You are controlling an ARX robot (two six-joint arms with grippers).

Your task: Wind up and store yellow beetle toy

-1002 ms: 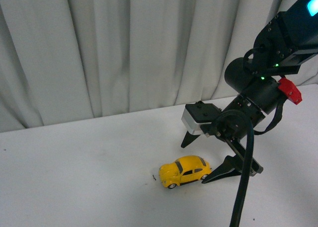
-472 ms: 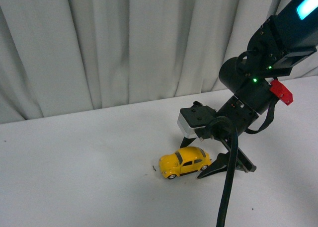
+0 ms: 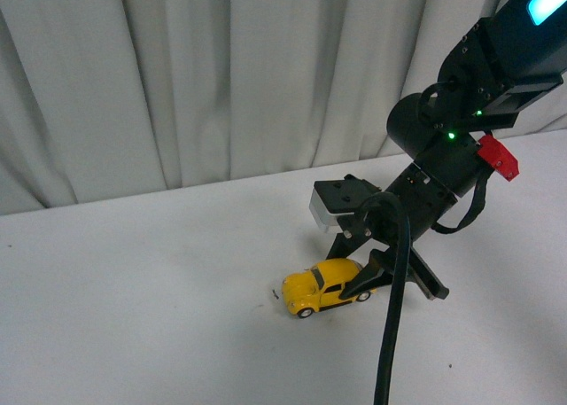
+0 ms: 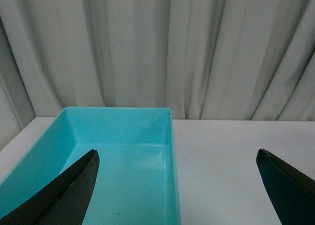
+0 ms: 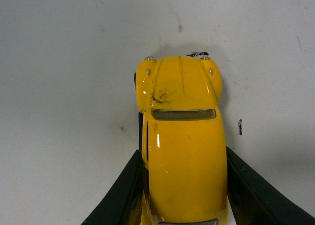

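Note:
The yellow beetle toy (image 3: 321, 287) stands on its wheels on the white table, nose pointing left in the front view. My right gripper (image 3: 356, 281) is shut on its rear half, one black finger on each side. In the right wrist view the toy (image 5: 183, 151) fills the middle, and the fingers (image 5: 123, 193) press against both flanks. My left gripper (image 4: 179, 185) is open and empty, out of the front view. It is at the right side wall of a turquoise bin (image 4: 123, 117).
The turquoise bin is empty, with bare white table (image 4: 226, 161) beside it. A grey curtain (image 3: 221, 77) hangs behind the table. A small dark speck (image 3: 275, 293) lies just ahead of the toy's nose. The right arm's black cable (image 3: 390, 334) hangs in front.
My right gripper has moved left over the toy's rear and closed its fingers on the toy's sides. The toy has stayed about where it was.

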